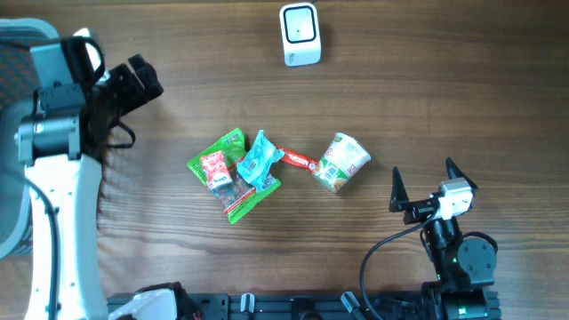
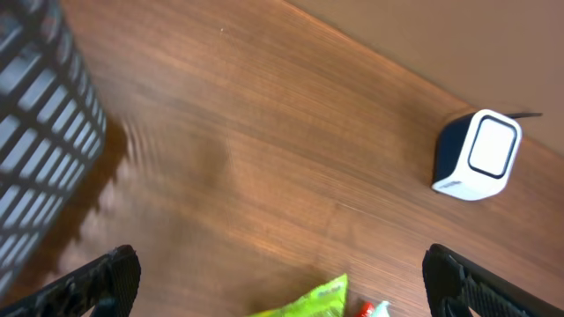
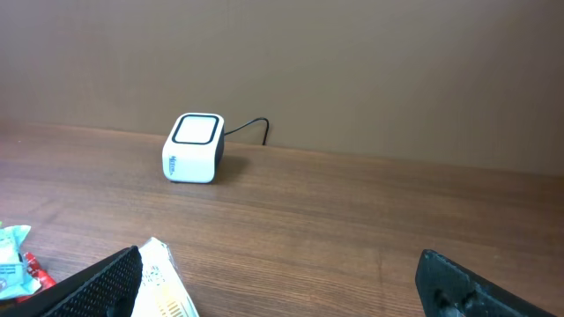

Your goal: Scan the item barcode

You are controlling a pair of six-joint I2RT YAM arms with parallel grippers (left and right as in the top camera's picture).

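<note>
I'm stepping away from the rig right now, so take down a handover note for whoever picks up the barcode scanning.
Left gripper: open, empty, off to the left side.
Right gripper: open, empty, just right of the cup.
Things: scanner at the far edge; green packet, blue packet, red bar and cup clustered in the middle.
Done: nothing held, nothing at the scanner.
Left: pick an item and show its barcode to the scanner.
</note>
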